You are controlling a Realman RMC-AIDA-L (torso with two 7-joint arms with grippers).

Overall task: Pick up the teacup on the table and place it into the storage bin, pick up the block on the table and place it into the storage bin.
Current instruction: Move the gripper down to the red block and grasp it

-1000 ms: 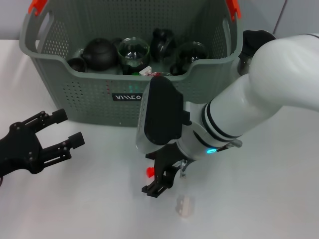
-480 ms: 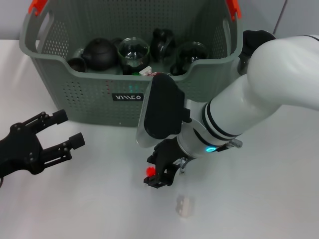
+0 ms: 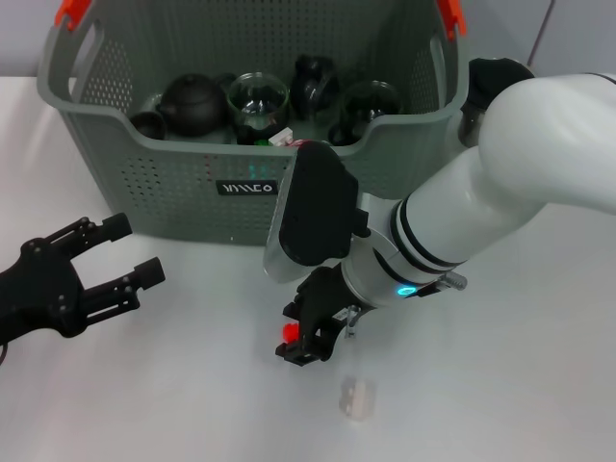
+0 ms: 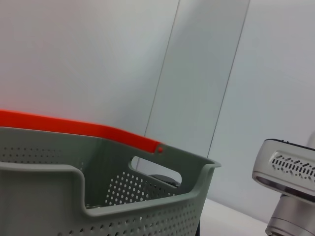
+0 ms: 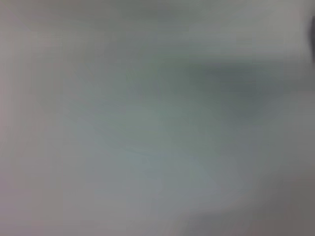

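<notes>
Reaching down over the white table (image 3: 539,385), the right gripper (image 3: 306,339) has its black fingers narrowed around a small red block (image 3: 289,332), which sits low at the table surface in front of the storage bin (image 3: 192,188). A small patch of red shows between the fingers, but the block's shape cannot be made out, nor whether it rests on the table or is lifted clear of it. The gripper's large black-and-white wrist housing leaves most of the fingers visible to the head camera.

Just beside the gripper, nearer the robot, lies a small pale translucent object (image 3: 357,397); it is too faint to identify.

The grey perforated bin stands at the far side of the table, its far rim cut off at the top of the head view, with orange clips at its corners. Inside are dark teaware pieces: a black teapot (image 3: 191,103), a glass vessel (image 3: 258,99) and other dark items partly masked by the near wall.

The left gripper (image 3: 106,255) hovers at the left, fingers spread wide and holding nothing, well apart from the block. Its wrist camera shows the bin's wall, an orange handle (image 4: 78,129) and part of the right arm. The right wrist view is a grey blur with nothing distinguishable.
</notes>
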